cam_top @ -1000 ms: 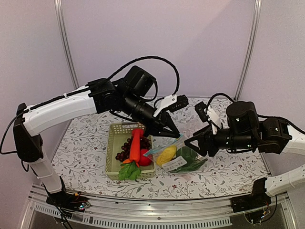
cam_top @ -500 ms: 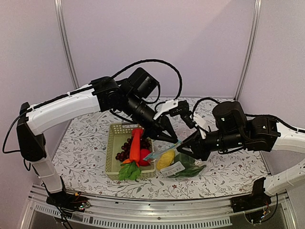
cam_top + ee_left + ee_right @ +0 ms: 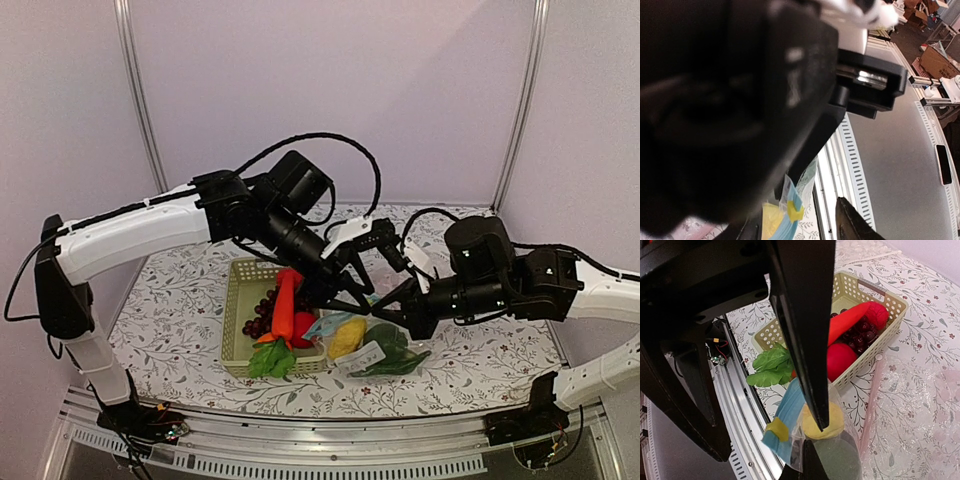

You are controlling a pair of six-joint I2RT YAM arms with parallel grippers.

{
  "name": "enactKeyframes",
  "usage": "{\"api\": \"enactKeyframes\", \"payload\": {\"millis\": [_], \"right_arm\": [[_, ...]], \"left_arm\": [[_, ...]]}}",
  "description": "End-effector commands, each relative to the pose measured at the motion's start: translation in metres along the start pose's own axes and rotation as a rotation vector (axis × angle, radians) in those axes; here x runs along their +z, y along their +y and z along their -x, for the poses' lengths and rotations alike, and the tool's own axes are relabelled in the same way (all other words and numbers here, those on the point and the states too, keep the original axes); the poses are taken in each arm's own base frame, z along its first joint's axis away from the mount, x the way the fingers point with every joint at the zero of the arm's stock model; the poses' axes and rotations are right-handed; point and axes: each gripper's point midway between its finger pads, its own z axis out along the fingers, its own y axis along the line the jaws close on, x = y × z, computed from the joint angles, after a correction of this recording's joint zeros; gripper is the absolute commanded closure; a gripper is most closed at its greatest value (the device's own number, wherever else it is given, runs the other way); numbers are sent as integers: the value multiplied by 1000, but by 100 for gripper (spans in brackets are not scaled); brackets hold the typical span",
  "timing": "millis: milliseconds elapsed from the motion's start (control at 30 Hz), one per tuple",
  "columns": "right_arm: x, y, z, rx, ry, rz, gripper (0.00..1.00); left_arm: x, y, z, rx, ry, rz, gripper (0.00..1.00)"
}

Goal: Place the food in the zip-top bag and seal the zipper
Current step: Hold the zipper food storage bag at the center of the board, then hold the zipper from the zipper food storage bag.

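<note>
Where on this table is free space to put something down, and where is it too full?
Free: cloth left of the basket; cloth right of the bag. Crowded: the middle, where left gripper and right gripper meet at the bag.

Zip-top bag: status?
Right fingers shut on zip-top bag mouth. Left fingers open, close by. Corn, green vegetable bagged; carrot, grapes in basket alongside.

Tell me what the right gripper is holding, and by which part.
The right gripper pinches the zip-top bag at its mouth edge, beside the zipper.
</note>
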Motion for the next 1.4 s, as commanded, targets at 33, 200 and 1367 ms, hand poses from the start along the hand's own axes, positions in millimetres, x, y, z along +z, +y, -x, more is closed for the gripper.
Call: {"api": "enactKeyframes", "payload": {"millis": [33,200,1367], "right_arm": [[-8,7,17,7,-76,38,100],[-10,6,18,9,-80,39,100],[-20,-9,25,61,-131,-31,100]], "left_arm": [[3,-1,-10,24,-1,26,51],[4,6,-11,12,-6,50,59],[-1,16,-23,8,-36,105,100]]}}
